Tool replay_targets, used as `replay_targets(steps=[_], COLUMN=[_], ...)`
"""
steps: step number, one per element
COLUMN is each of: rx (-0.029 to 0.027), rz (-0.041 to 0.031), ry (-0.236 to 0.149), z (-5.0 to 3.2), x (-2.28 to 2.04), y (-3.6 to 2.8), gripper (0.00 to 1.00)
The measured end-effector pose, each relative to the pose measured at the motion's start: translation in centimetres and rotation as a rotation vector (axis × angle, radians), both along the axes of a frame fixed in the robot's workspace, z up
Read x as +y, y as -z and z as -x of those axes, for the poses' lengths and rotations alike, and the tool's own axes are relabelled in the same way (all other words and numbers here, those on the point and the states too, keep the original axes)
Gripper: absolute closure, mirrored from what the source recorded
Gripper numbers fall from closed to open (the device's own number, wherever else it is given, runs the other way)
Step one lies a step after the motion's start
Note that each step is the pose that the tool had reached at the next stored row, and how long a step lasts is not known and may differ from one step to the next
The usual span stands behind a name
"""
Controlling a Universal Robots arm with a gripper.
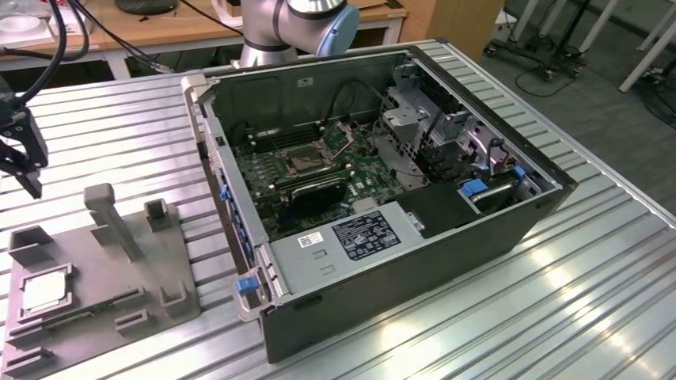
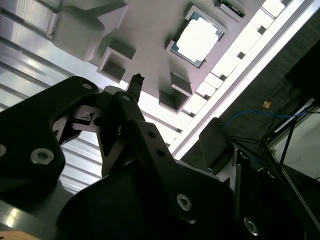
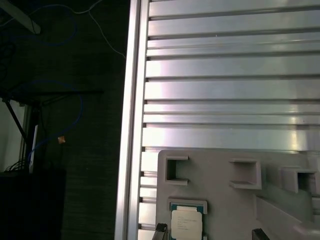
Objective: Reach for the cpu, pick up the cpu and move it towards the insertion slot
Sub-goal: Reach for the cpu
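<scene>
The cpu (image 1: 44, 291), a pale square chip, lies flat in a recess of the grey tray (image 1: 116, 273) at the exterior view's left. In both wrist views it sits in the same recess (image 2: 198, 39) (image 3: 186, 222). My black gripper (image 1: 25, 176) hangs above the table just beyond the tray, well above the chip. It is open and holds nothing; two fingertips (image 3: 160, 228) stand apart in the first wrist view, and one fingertip (image 2: 136, 78) shows in the second. The insertion slot (image 1: 301, 162), a metal-framed square socket, sits on the green board inside the open computer case (image 1: 444, 253).
The tray carries upright grey posts (image 1: 106, 218) and a memory stick (image 1: 82, 311). Cables and metal drive cages (image 1: 417, 119) crowd the case around the socket. The ribbed metal table (image 1: 528, 317) ends close to the tray (image 3: 132, 125). The arm's base (image 1: 285, 32) stands behind the case.
</scene>
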State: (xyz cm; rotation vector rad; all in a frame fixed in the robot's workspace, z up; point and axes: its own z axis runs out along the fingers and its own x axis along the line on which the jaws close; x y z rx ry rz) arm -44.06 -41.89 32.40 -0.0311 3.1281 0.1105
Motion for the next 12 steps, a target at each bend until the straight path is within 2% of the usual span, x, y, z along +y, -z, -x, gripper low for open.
replay_targets(steps=[12], rx=[-0.0001], rz=[0.0000], ry=[0.000], z=[0.00], x=[0.00], y=[0.10], gripper=[0.27])
